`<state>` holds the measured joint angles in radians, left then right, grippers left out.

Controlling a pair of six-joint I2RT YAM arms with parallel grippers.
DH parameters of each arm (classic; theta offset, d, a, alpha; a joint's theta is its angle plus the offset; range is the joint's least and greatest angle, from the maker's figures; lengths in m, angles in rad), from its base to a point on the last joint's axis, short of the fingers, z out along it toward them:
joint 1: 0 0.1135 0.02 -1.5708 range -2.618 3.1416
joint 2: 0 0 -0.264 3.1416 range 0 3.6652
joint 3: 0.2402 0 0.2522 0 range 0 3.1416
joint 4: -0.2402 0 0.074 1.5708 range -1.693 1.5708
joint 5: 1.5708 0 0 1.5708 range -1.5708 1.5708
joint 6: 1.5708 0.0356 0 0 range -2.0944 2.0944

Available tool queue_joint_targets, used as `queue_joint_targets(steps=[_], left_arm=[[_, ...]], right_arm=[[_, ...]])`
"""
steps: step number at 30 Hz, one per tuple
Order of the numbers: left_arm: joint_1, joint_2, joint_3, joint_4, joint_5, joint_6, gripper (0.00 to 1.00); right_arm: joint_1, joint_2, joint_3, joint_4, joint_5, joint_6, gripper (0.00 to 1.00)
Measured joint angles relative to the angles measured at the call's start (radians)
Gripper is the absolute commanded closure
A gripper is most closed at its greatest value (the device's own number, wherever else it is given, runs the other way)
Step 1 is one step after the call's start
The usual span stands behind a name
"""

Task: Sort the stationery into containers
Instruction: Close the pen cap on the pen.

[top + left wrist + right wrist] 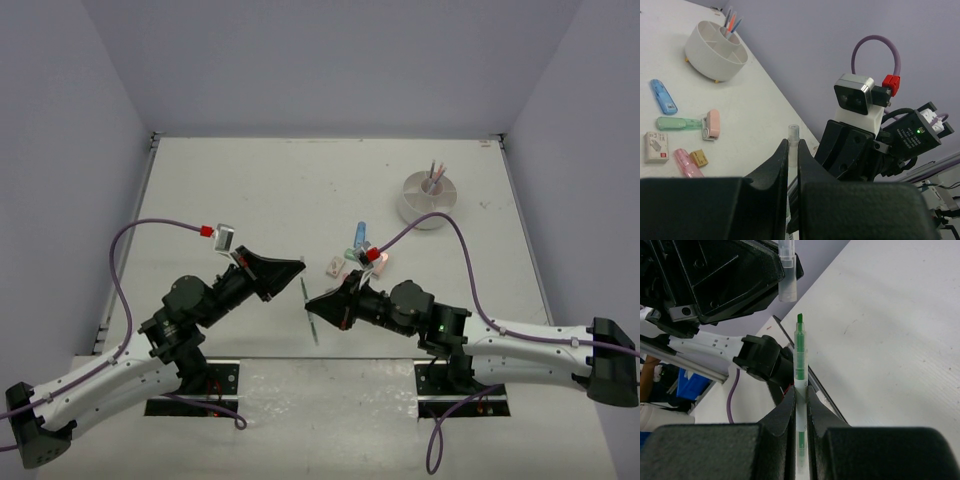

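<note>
Left gripper [793, 145] pinches a clear plastic cap [793, 131] upright between its black fingers. Beyond it, pens [729, 22] stand in the white round divided tub [715, 55], and pastel stationery items lie scattered on the white table [757, 107].

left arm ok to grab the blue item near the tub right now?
Probably not yet. The left gripper is shut on a clear cap, so its jaws are taken. The blue item itself lies in the open on the table with nothing over it.

Smooth white plastic tub [705, 62], matt faintly scuffed table [900, 340], clear plastic cap [787, 275], translucent plastic pen [800, 355].
</note>
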<state>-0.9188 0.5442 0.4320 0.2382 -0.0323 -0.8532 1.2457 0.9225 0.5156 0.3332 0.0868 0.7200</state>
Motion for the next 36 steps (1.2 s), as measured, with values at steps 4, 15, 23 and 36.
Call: queue_joint_targets(steps=[4, 15, 23, 36], left_arm=[[0.000, 0.000, 0.000, 0.000, -0.001, 0.000, 1.00], [0.000, 0.002, 0.000, 0.000, -0.001, 0.000, 1.00], [0.000, 0.018, 0.000, 0.001, 0.005, 0.000, 1.00], [0.000, 0.034, -0.003, 0.008, 0.017, 0.000, 1.00]], right_arm=[[0.000, -0.010, 0.000, 0.000, 0.000, 0.000, 1.00], [0.000, -0.035, 0.000, -0.004, 0.010, 0.000, 1.00], [0.000, -0.035, 0.000, -0.017, 0.032, -0.004, 1.00], [0.000, -0.036, 0.010, -0.036, 0.060, -0.009, 1.00]])
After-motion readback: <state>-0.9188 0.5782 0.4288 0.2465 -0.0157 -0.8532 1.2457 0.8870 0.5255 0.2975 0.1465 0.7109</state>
